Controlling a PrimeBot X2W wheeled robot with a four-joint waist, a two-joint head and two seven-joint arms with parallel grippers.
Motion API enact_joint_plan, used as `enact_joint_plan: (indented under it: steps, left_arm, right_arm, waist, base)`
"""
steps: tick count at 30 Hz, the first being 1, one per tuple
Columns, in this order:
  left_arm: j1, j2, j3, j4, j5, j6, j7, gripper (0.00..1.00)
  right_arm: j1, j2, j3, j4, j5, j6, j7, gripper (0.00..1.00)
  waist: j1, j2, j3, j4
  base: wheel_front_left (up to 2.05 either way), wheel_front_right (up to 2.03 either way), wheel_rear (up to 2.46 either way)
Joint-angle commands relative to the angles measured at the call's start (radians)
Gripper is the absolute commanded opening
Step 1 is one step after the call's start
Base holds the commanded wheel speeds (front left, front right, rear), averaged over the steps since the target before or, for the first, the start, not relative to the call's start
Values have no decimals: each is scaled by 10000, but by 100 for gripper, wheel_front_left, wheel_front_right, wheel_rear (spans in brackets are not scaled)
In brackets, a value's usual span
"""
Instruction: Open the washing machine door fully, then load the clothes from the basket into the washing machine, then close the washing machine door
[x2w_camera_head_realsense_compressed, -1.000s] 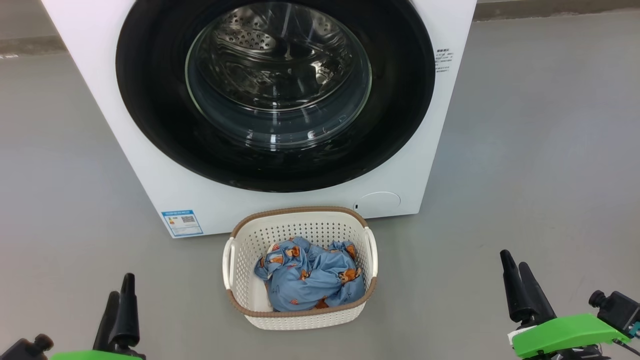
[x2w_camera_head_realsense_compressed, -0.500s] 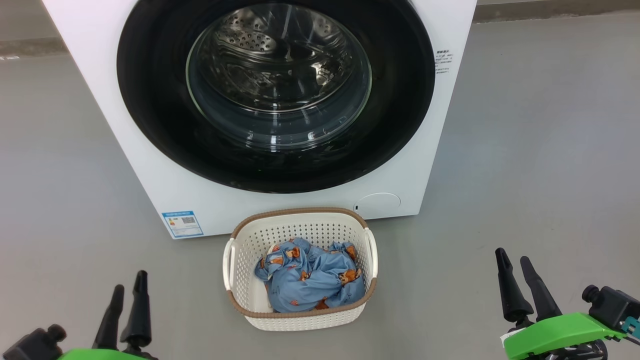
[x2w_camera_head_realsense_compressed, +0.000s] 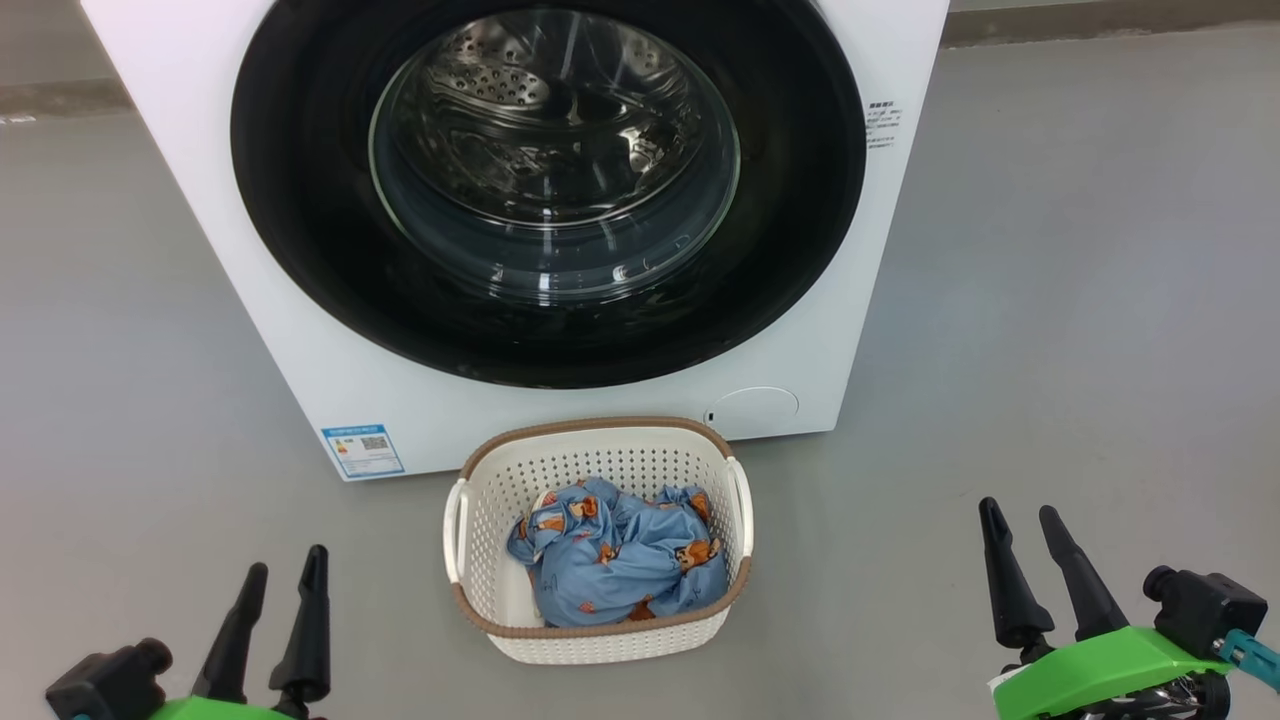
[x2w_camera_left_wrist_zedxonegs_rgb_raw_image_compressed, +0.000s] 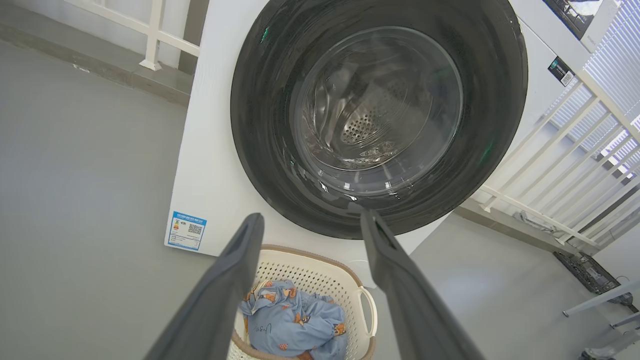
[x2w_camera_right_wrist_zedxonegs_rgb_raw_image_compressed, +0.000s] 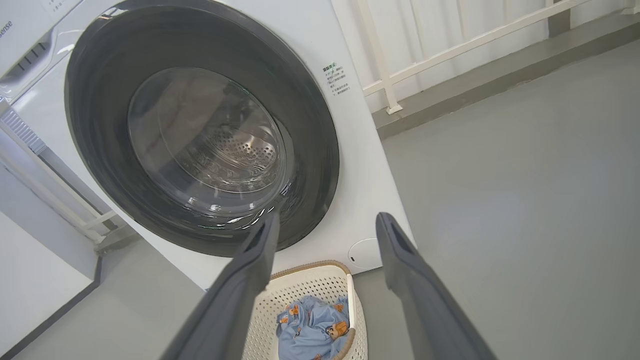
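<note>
Two grippers hover above the floor (x2w_camera_head_realsense_compressed: 1050, 300), each with its two dark fingers spread apart and nothing between them. The left gripper (x2w_camera_head_realsense_compressed: 288, 562) hangs off the left side of the basket (x2w_camera_head_realsense_compressed: 600, 462), well apart from it. The right gripper (x2w_camera_head_realsense_compressed: 1018, 508) hangs off the basket's right side, farther away. Both point toward the washer (x2w_camera_head_realsense_compressed: 815, 340).

The washer stands toward the floor's far edge, with a low kerb and a white railing (x2w_camera_right_wrist_zedxonegs_rgb_raw_image_compressed: 450, 55) behind it. Its door (x2w_camera_head_realsense_compressed: 300, 180) is shut, the wide black rim lying flat against the white front. The steel drum (x2w_camera_head_realsense_compressed: 520, 90) shows through the glass (x2w_camera_head_realsense_compressed: 555, 150). A blue sticker (x2w_camera_head_realsense_compressed: 363, 451) sits at the front's lower left corner and a round cap (x2w_camera_head_realsense_compressed: 755, 408) at its lower right corner.

The basket stands on the floor just before the washer's lower edge, under the bottom of the door and between sticker and cap. I cannot tell whether its far rim touches the front.

The clothes (x2w_camera_head_realsense_compressed: 615, 560) lie bundled inside the basket, below its brown rim, reaching from the middle to the right wall and the near wall. Bare basket bottom shows along the left wall.

From the left wrist, the parted fingers frame the door's lower rim and the basket's far end. From the right wrist, they frame the cap and the basket.
</note>
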Motion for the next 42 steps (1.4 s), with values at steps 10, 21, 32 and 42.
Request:
enact_joint_plan:
  steps: [10,21,32,42]
  left_arm:
    - [-260,385,65,-241,1334,-32,-431,100]
    - [-242,495,-22,-13,2593,-35,-758,100]
    - [-255,296,449,414,4098,-39,-1085,100]
    - [-293,76,874,726,4870,-40,-1242,100]
  right_arm:
    - [-442,-85,268,-149,-1491,-10,-379,100]
    - [-564,-102,466,-109,-2936,-11,-700,100]
    - [-693,-119,152,148,-4304,-13,-1022,100]
    - [-736,-128,-150,429,-4583,-13,-1177,100]
  waist:
    - [-1,0,-71,-27]
    - [-1,0,-149,27]
    - [-1,0,-168,67]
    - [-1,0,-211,99]
  base:
    - [0,0,0]
    - [0,0,0]
    - [0,0,0]
    - [0,0,0]
